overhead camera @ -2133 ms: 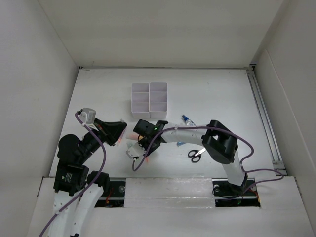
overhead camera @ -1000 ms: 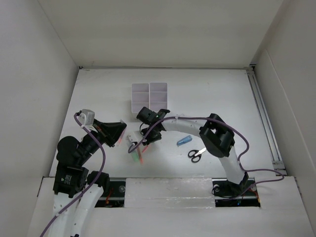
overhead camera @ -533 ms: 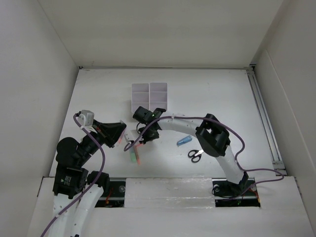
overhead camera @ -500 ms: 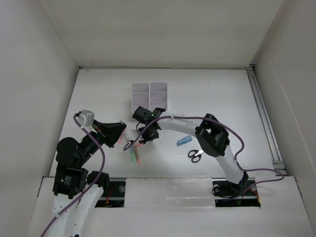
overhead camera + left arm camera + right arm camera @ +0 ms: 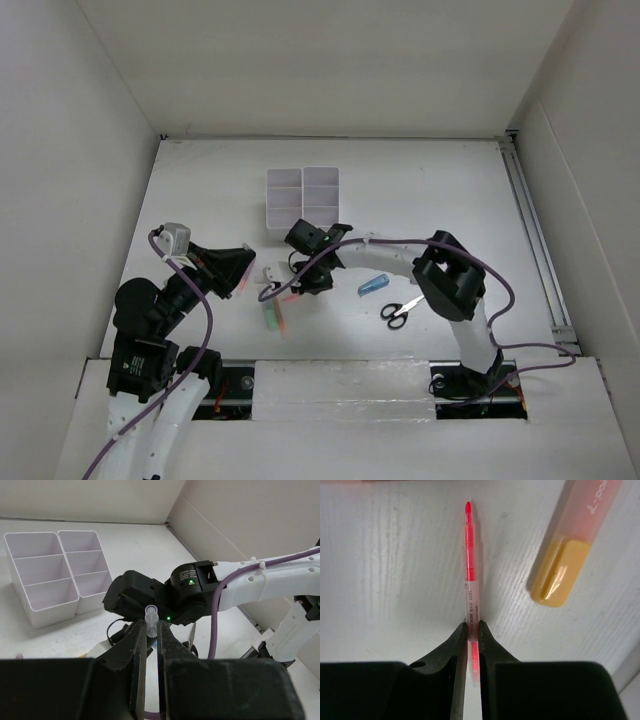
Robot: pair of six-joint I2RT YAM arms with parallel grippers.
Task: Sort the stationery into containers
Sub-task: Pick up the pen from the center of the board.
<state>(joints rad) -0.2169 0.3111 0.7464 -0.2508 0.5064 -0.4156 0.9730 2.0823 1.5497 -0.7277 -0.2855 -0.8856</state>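
Between the table's (image 5: 430, 190) near edge and the white organiser trays (image 5: 302, 197), the right gripper (image 5: 472, 630) stood closed on a slim red highlighter (image 5: 468, 560) lying flat, evidently for lifting. The left gripper (image 5: 151, 632), nearer the left edge, pinched a clear-capped tube (image 5: 151, 611).

In the right wrist view we can read print with any certainty on one thing only. The white label (image 5: 471, 602) around the red pen (image 5: 469, 545) carries "S623" and, along the barrel, a word beginning "HIGHLIGH", its end hidden. The orange-yellow highlighter (image 5: 570, 540) bears pale lettering cut off by the picture's edge; we make out only a few letters, perhaps a "T" among them.
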